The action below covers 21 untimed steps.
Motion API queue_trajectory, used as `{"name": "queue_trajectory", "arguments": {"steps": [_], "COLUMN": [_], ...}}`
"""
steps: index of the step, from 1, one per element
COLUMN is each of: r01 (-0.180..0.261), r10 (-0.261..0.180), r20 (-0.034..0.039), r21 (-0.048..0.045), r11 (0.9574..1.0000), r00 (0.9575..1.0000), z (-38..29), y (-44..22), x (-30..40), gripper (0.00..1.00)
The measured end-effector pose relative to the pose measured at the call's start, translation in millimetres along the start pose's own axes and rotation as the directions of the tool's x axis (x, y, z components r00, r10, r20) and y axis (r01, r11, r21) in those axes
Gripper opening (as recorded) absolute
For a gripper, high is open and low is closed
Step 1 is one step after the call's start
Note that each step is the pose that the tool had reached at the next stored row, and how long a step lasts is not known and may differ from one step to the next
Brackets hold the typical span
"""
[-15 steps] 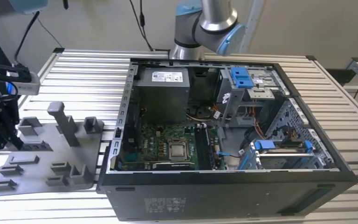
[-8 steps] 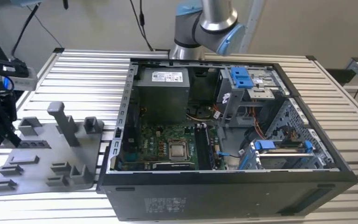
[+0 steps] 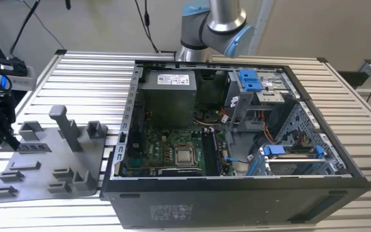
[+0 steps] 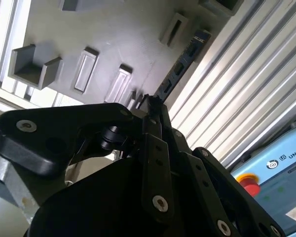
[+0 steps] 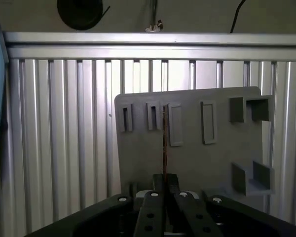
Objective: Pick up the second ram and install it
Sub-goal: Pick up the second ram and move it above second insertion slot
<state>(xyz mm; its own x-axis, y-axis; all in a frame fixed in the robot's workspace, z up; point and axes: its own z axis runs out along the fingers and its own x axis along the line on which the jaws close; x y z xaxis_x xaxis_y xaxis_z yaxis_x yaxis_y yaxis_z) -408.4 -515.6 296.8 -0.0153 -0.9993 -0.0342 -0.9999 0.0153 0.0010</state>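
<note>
**A:** What have you got in your hand?

**B:** My gripper (image 5: 165,180) is pinched narrow on the second ram (image 5: 164,140). I hold it by one end, and the rest sticks straight out past my fingertips (image 5: 158,183). In the first wrist view it shows edge-on as a thin dark line across the grey tray (image 5: 197,163). In the second wrist view I see its flat black face running out over the tray, just inside its edge.

**A:** Is it touching the tray?

**B:** I cannot tell.

**A:** And where are you in the exterior view?

**B:** At nine o'clock in the picture, just beside the tray's outer edge. The tray lies at about eight o'clock, with its upright post (image 3: 66,126) standing between me and the computer case (image 3: 237,208). From the case, which is open, I am at nine o'clock and well apart. The ram is out here with me, not in the case.
</note>
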Motion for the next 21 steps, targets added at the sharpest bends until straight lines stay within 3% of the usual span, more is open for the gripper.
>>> {"name": "queue_trajectory", "arguments": {"steps": [8, 17, 21], "r01": [0.000, 0.000, 0.000], "r10": [0.000, 0.000, 0.000], "r20": [0.0001, 0.0005, 0.0005], "r21": [0.0003, 0.0001, 0.0002], "r11": [1.0000, 1.0000, 1.0000], "r00": [1.0000, 1.0000, 1.0000], "z": [-7.8, -8.6, -12.2], "y": [-0.2, -0.1, -0.1], "x": [-0.3, -0.3, -0.4], "gripper": [0.14, 0.14, 0.14]}}
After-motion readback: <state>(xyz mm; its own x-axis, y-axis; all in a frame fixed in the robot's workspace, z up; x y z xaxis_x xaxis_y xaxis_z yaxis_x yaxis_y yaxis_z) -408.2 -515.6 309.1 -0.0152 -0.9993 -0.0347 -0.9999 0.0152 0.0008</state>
